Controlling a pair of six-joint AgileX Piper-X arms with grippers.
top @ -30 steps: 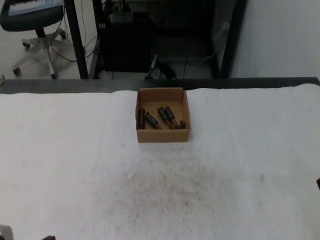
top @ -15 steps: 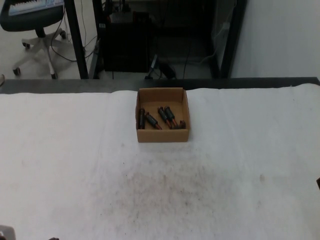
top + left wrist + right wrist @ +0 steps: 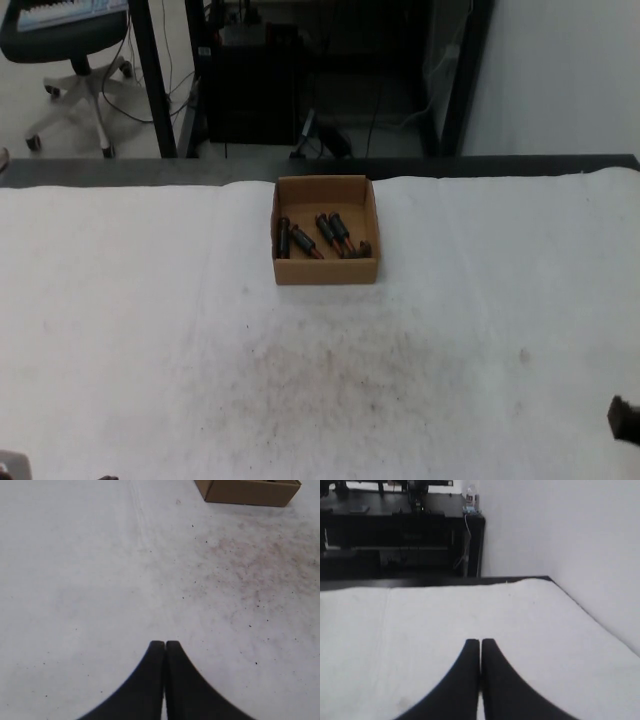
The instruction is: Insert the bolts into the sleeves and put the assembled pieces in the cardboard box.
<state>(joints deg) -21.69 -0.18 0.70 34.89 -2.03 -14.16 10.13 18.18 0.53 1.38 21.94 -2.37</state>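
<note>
We see the cardboard box (image 3: 326, 271) standing on the white cloth (image 3: 150, 330) that covers the bench (image 3: 120, 172), close to the far edge and about midway between the left and right edges. Several assembled pieces (image 3: 322, 233) lie inside it, dark, mostly toward its near wall. The left pincer (image 3: 165, 645) is clenched, fingertips pressed together with nothing between them, above a speckled stretch of cloth and well apart from the box. The right pincer (image 3: 480, 642) is likewise clenched and empty, over the cloth, pointing toward the bench's far right corner beside a white wall (image 3: 560, 540).
</note>
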